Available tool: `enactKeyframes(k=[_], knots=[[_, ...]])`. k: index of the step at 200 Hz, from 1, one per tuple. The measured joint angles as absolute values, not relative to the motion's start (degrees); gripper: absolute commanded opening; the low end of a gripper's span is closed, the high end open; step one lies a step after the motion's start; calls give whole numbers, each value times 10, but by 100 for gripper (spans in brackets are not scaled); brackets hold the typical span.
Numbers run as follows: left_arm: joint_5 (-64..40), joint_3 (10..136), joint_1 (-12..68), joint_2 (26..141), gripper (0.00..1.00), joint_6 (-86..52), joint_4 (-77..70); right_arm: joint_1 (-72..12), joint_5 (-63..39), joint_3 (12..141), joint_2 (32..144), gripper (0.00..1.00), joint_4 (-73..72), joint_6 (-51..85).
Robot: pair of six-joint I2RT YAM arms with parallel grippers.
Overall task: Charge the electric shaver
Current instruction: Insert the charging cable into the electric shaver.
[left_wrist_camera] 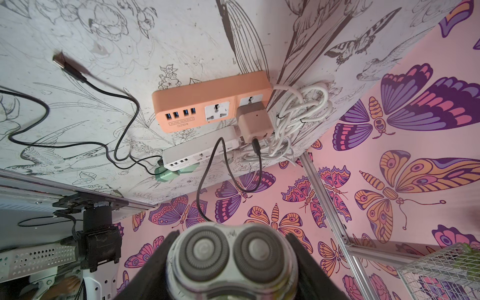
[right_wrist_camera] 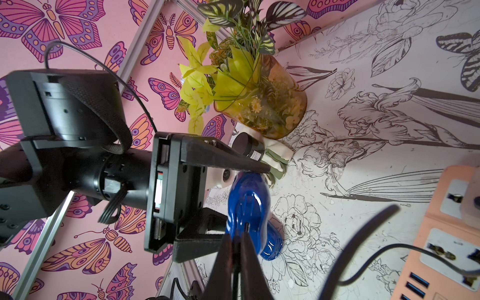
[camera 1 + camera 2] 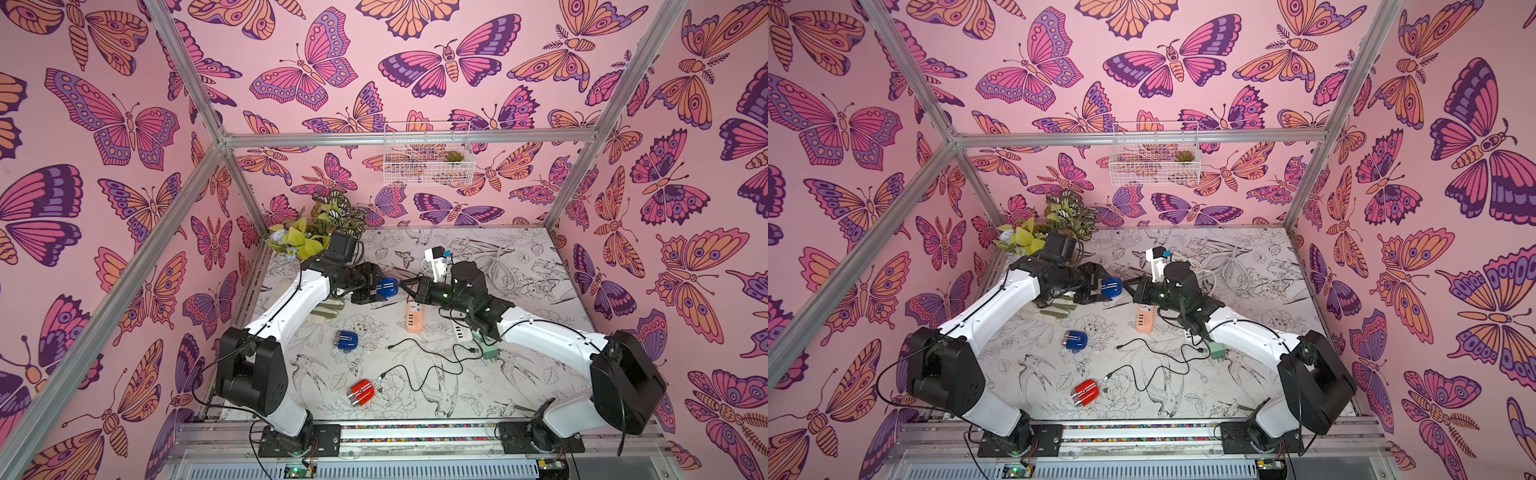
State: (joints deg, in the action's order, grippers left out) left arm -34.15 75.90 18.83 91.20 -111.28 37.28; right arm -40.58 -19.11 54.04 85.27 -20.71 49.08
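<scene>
A blue electric shaver (image 3: 386, 288) (image 3: 1111, 287) hangs above the table's middle, with my left gripper (image 3: 376, 293) (image 1: 232, 235) shut on its sides. Its two round shaving heads (image 1: 232, 255) face the left wrist camera. My right gripper (image 3: 405, 286) (image 2: 236, 241) is shut on the plug of a black charging cable (image 1: 205, 187), and the plug tip sits at the port in the shaver's base (image 2: 246, 228). That cable runs back to a beige adapter (image 1: 253, 124) plugged into the orange power strip (image 3: 414, 320) (image 1: 207, 104).
A second blue shaver (image 3: 345, 340) and a red shaver (image 3: 360, 392) lie on the table. Loose black cables (image 3: 428, 361), a white power strip (image 1: 202, 155), a green block (image 3: 490, 351) and a white cord bundle (image 1: 301, 114) lie around. A vase of plants (image 2: 262, 104) stands at the back left.
</scene>
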Motion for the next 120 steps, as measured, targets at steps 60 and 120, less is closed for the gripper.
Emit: enactKeyframes(k=[60, 120], knots=[[-337, 759, 188, 912, 0, -1113, 373, -405, -193, 540, 868, 0, -213, 495], [-332, 759, 188, 912, 0, -1113, 373, -404, -194, 546, 875, 0, -216, 498]])
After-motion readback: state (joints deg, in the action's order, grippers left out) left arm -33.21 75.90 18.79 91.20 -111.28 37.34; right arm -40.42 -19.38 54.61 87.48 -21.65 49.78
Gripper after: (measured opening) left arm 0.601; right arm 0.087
